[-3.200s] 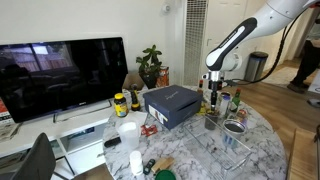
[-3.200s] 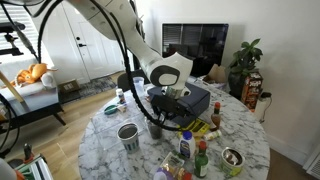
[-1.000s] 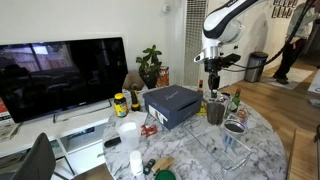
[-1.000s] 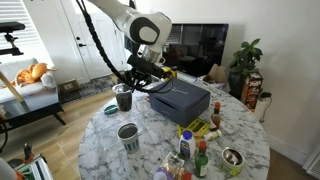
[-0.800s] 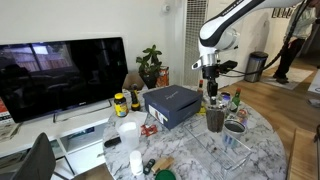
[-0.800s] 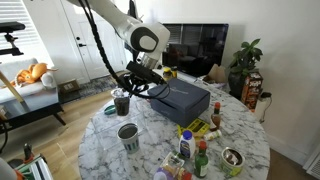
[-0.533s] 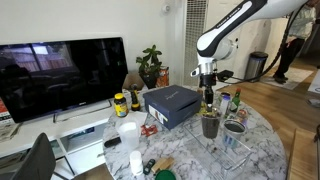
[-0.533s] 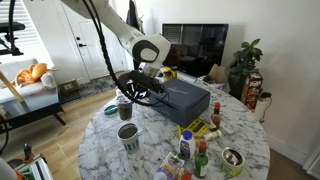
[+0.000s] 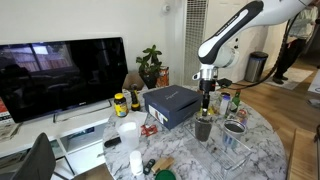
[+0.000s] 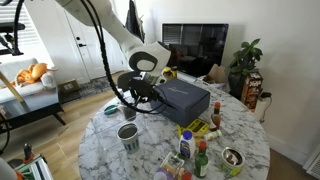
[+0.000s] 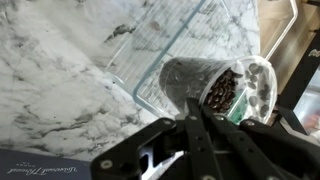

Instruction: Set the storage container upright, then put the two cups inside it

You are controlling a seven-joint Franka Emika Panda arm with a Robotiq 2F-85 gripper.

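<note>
- The black two-finger gripper point(image 9: 205, 112) is pinched shut on the rim of the small dark grey-brown cup point(image 9: 203, 128), holding it low over the marble table point(image 9: 185, 155).
- In the wrist view the clear plastic storage container point(image 11: 170, 40) lies beneath; the cup seems inside its walls, though that is unclear.
- The silvery metal tin-like cup point(image 9: 235, 127) stands just beside.
- Risk: released onto the container's rim, the cup could tip or shove the light container.

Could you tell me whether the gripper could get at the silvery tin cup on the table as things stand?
Probably not yet: the gripper is shut on the dark cup, so its jaws are occupied. The tin cup itself stands uncovered nearby, open from above.
</note>
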